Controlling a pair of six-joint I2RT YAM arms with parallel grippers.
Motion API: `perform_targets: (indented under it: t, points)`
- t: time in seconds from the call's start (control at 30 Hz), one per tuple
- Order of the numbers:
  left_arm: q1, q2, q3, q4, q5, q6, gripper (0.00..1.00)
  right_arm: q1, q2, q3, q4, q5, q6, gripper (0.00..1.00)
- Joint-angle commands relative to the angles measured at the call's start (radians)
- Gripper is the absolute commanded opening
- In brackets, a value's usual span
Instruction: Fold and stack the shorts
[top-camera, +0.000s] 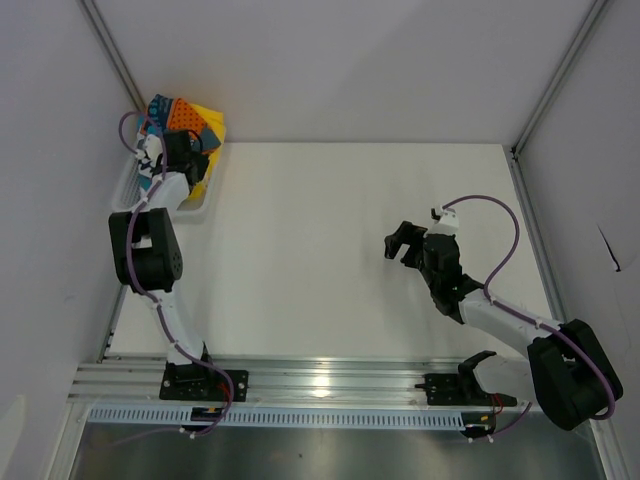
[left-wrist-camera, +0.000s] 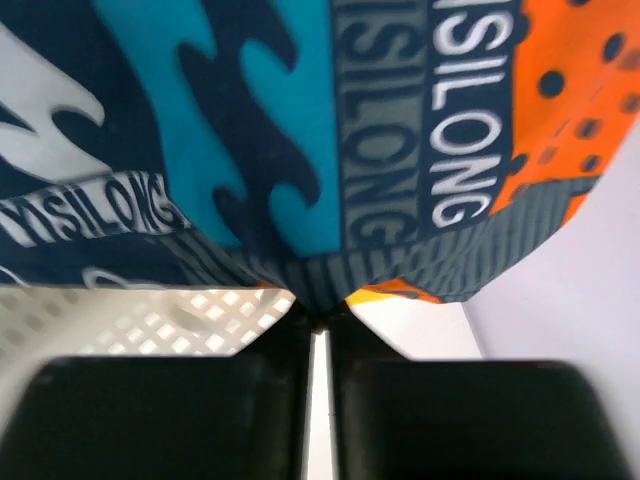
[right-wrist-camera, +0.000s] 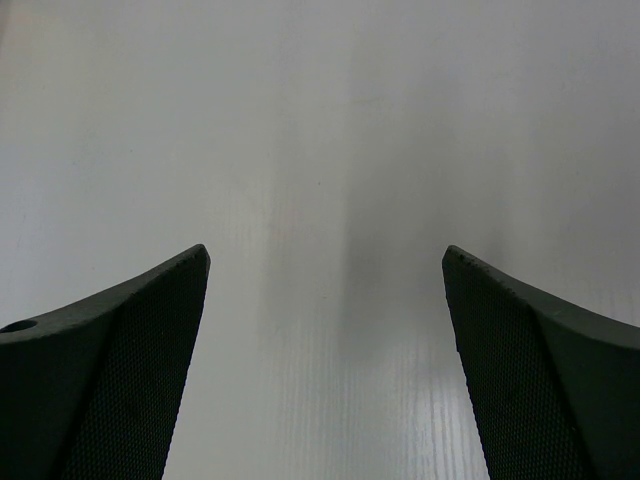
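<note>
While the left arm stretches far forward with its elbow raised, the left gripper (top-camera: 185, 150) dips into the white plastic mesh basket (top-camera: 200, 196). Its black fingers (left-wrist-camera: 200, 410) are pinched almost together on the ribbed grey hem of the printed shorts (left-wrist-camera: 300, 150), soft cloth in blue, orange, black and white with lettering, bunched just ahead of the fingertips. The yellow shorts (top-camera: 211, 124), plain and crumpled, lie just beyond that gripper, touching the printed pair. The right arm reaches low and bent. The right gripper (right-wrist-camera: 325, 255) is spread wide, its dimpled dark pads (right-wrist-camera: 130, 380) holding nothing, with the smooth white table (right-wrist-camera: 320, 120) beneath.
</note>
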Motion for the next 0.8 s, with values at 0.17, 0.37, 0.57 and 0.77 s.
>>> perform_targets:
  t: [0.17,0.37,0.57,0.77]
  points:
    - [-0.017,-0.227,-0.071,0.093,-0.191,0.063,0.00,0.001,-0.004,0.038,0.032,-0.004,-0.016,0.99]
    - [-0.029,-0.366,-0.097,0.047,-0.236,0.110,0.00,0.001,0.014,0.043,0.032,-0.016,-0.012,1.00]
    - [-0.111,-0.534,-0.085,0.058,-0.288,0.225,0.00,0.002,0.019,0.049,0.030,-0.019,-0.016,1.00]
    - [-0.264,-0.687,-0.053,0.186,-0.198,0.377,0.00,0.004,0.011,0.050,0.025,-0.016,-0.021,1.00]
